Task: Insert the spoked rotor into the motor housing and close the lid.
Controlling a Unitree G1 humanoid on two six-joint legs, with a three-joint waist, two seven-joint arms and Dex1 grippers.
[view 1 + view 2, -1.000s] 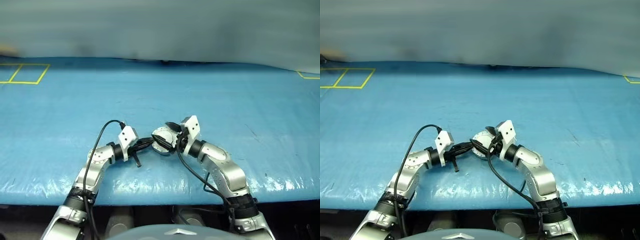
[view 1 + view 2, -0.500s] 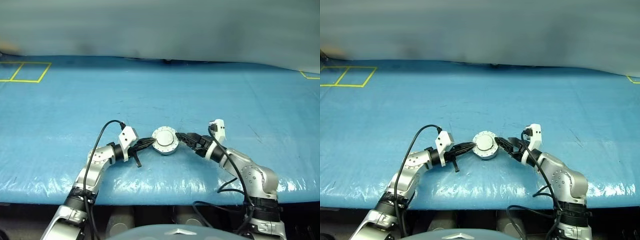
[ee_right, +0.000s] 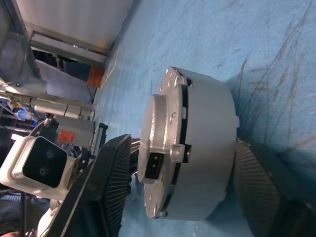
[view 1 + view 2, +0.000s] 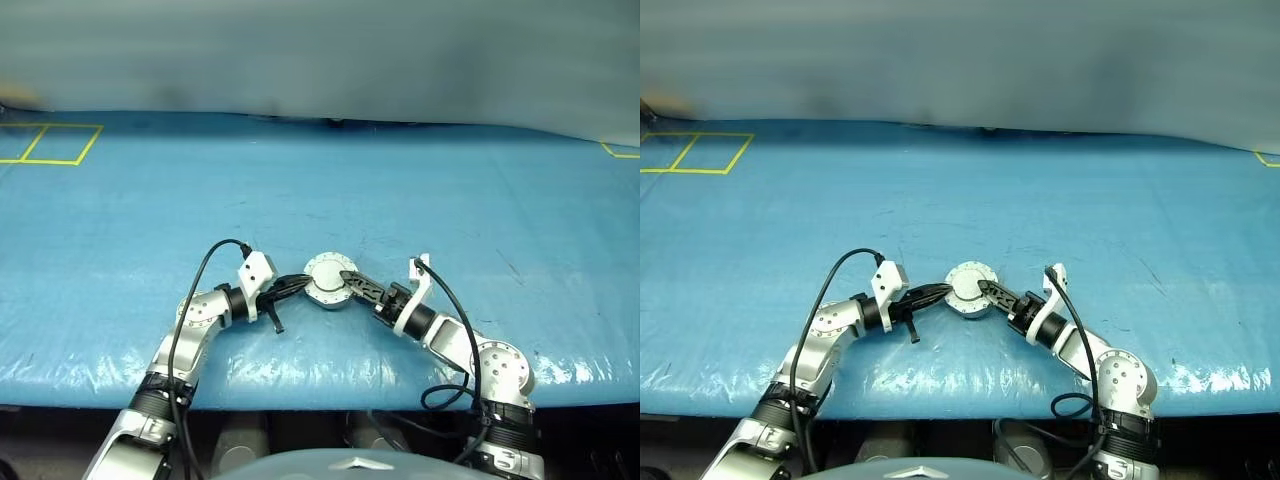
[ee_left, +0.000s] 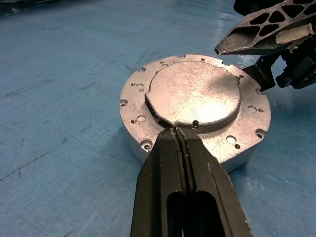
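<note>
Grey lid [image 5: 195, 94] is hiding the motor housing's [image 3: 207, 148] inside; left gripper [image 5: 178, 134] is pressing together at its rim, right gripper [image 4: 347, 279] is straddling it, spread.

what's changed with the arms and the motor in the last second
The right gripper lifted off the lid, swung out to the right, rolled, and came back in, its fingers now straddling the closed motor housing top and bottom. The left gripper stayed shut at the lid's edge; the housing hasn't moved.
</note>
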